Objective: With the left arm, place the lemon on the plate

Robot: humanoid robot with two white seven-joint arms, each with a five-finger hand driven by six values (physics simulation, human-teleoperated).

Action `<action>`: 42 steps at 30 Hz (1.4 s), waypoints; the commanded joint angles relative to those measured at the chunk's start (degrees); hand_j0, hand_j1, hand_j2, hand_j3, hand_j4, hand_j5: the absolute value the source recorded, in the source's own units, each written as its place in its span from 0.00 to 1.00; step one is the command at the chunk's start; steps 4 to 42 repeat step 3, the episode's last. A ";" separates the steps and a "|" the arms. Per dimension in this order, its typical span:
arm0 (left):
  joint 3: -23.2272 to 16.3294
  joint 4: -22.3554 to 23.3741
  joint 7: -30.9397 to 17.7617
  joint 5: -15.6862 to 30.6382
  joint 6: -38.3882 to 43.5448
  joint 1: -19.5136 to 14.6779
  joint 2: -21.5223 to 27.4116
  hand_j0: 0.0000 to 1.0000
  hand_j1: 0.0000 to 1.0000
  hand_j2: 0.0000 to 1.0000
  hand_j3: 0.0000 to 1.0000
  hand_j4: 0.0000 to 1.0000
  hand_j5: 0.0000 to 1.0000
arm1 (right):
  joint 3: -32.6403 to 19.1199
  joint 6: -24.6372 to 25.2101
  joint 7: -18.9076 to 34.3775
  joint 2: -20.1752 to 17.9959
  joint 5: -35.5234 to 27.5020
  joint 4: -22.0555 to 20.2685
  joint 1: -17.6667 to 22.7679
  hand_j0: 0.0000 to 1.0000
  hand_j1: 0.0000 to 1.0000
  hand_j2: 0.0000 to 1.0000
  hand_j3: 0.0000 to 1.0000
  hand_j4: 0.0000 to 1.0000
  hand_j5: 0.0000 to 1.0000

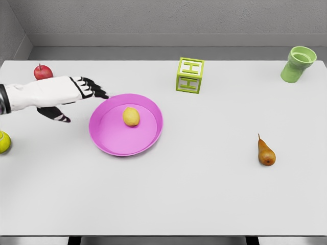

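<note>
on the plate (pixel 104 135) lies the lemon (pixel 131 116), seemingly untouched.

Simulated tabletop scene: bare white table (pixel 204 204)

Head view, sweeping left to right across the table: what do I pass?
Green ball at the edge → red apple → left hand → pink plate holding the lemon → letter block → pear → green cup.
</note>
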 commanded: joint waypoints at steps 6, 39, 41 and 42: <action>0.54 -0.91 0.46 1.89 0.16 0.88 6.61 1.00 1.00 1.00 1.00 1.00 1.00 | 0.01 0.00 0.01 0.00 0.01 -0.04 0.00 1.00 1.00 1.00 1.00 1.00 1.00; 0.54 -0.91 0.46 1.89 0.16 0.88 6.61 1.00 1.00 1.00 1.00 1.00 1.00 | 0.01 0.00 0.01 0.00 0.01 -0.04 0.00 1.00 1.00 1.00 1.00 1.00 1.00; 0.54 -0.91 0.46 1.89 0.16 0.88 6.61 1.00 1.00 1.00 1.00 1.00 1.00 | 0.01 0.00 0.01 0.00 0.01 -0.04 0.00 1.00 1.00 1.00 1.00 1.00 1.00; 0.54 -0.91 0.46 1.89 0.16 0.88 6.61 1.00 1.00 1.00 1.00 1.00 1.00 | 0.01 0.00 0.01 0.00 0.01 -0.04 0.00 1.00 1.00 1.00 1.00 1.00 1.00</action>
